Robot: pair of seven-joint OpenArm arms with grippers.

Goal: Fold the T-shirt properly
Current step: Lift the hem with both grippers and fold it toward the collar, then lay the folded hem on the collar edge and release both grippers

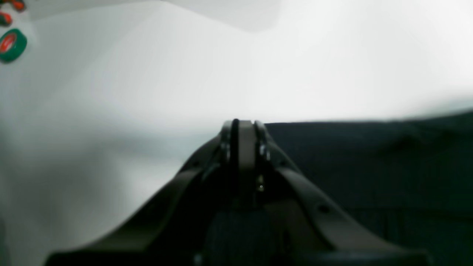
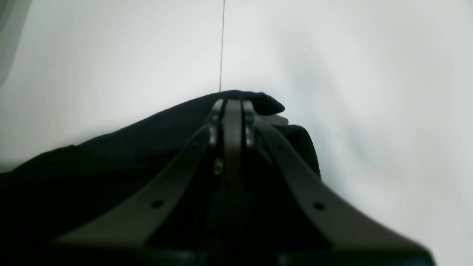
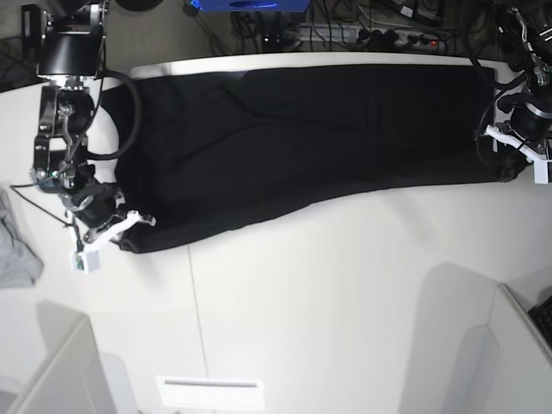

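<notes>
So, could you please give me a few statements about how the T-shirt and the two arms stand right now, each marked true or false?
1. The T-shirt lies stretched out as a long band across the far part of the white table. True.
2. The right end effector is closed at a bunched edge of the black fabric. True.
3. The left end effector is wide open, high above the table. False: it is closed, right at the shirt's edge.
4. A grey cloth lies on top of the T-shirt. False: it lies apart from it, at the table's edge in the base view.
5. A green tape roll shows in the left wrist view. True.
</notes>
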